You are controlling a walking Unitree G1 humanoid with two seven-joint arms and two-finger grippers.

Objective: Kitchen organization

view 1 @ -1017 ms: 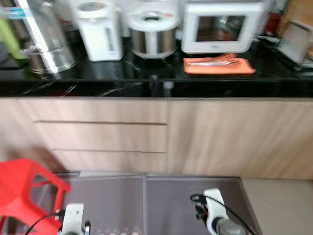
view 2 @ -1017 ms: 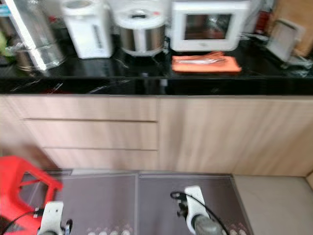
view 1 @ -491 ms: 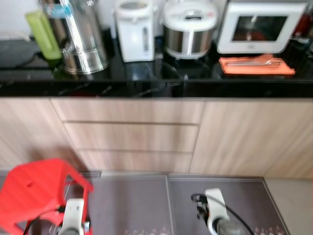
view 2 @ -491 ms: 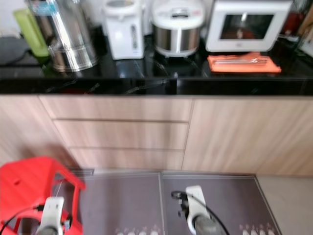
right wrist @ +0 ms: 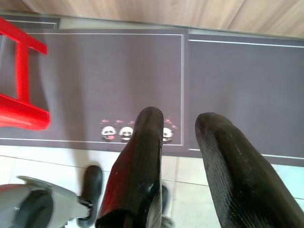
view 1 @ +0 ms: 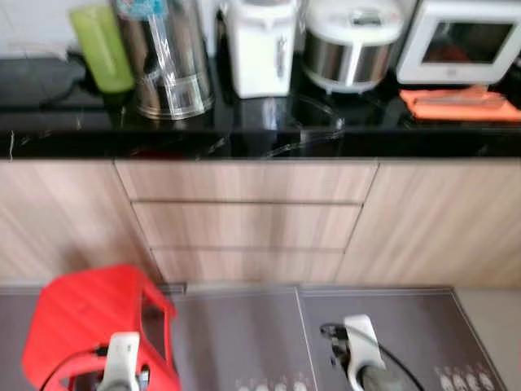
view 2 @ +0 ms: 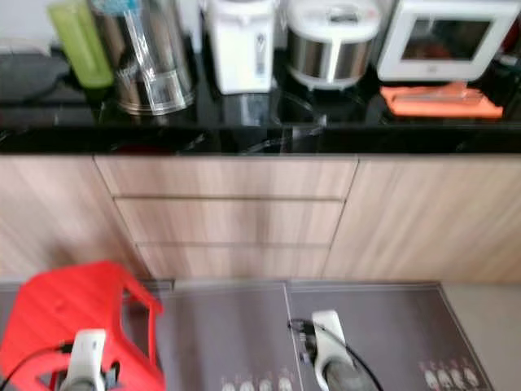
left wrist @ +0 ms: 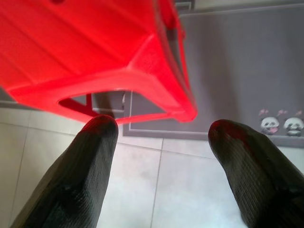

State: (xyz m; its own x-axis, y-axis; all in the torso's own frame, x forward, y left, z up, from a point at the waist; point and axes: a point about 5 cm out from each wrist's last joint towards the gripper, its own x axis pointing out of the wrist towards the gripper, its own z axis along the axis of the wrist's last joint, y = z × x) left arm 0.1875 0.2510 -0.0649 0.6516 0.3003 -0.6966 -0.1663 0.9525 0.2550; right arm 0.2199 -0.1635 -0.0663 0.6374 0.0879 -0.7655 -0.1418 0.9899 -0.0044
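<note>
At the lower edge of the head views, both arms move sideways over the floor: the left pincer (left wrist: 161, 142) has its two black fingers spread wide with nothing between them, above pale tile and just short of a red plastic stool (view 1: 89, 322); the right pincer (right wrist: 178, 142) is also released, fingers parted by a narrow gap, empty, above the edge of a grey floor mat (view 1: 244, 334) printed with small panda figures (right wrist: 116, 133). The stool stands at the robot's left, partly on the mat's near-left corner. Beyond the mat, light wood cabinets: a stack of three drawers (view 1: 248, 216) at centre, plain door panels on either side. Above them, a black glossy worktop (view 1: 244, 134). Items on it, left to right: a green bottle (view 1: 102, 47), upright; a tall steel urn (view 1: 167, 61) just beside it; a white electric kettle-pot (view 1: 262, 45); a steel-and-white rice cooker (view 1: 352, 45); a white toaster oven (view 1: 464, 41). In front of the oven, an orange cloth (view 1: 460, 104) lies flat with what looks like metal cutlery on it; the frame is too blurred to confirm.
</note>
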